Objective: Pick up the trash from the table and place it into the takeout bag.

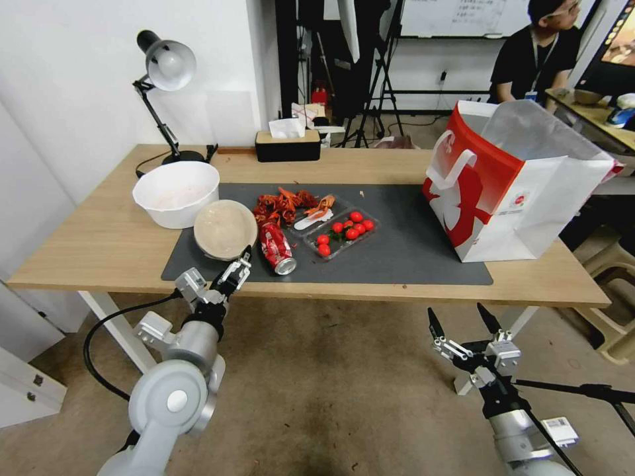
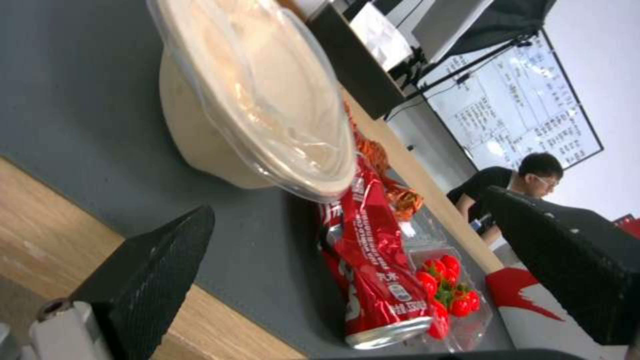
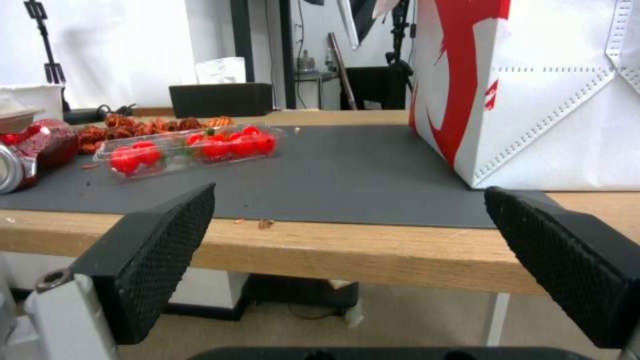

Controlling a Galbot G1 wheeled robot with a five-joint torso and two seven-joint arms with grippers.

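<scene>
Left pincer, fingers apart, at near tabletop edge just before lidded beige bowl and crushed red soda can on grey mat; right pincer apart below edge; takeout bag upright at right.

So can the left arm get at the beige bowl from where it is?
Probably yes: the left gripper is open at the mat's near edge, facing the round beige bowl, with nothing between them; the red soda can lies beside it.
</scene>
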